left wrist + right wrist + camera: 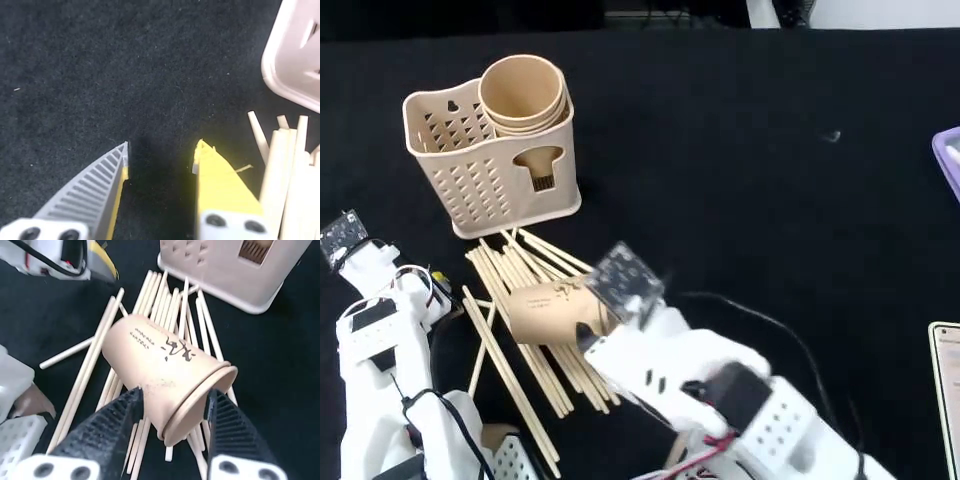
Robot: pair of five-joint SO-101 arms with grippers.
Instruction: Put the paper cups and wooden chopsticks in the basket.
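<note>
A paper cup [165, 360] lies on its side across the scattered chopsticks [162, 297] on the black counter [740, 180], near the basket [490, 170], which holds a stack of cups [523, 92]. The right gripper [175, 392] has its jaws apart either side of the lying cup's rim end; the left gripper [160, 147] has its jaws apart over bare counter beside the chopsticks

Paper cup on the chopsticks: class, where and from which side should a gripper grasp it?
Probably across its side wall near the rim, from above. The cup lies on its side atop the chopsticks, so both curved flanks are exposed; the open right gripper straddles it.
</note>
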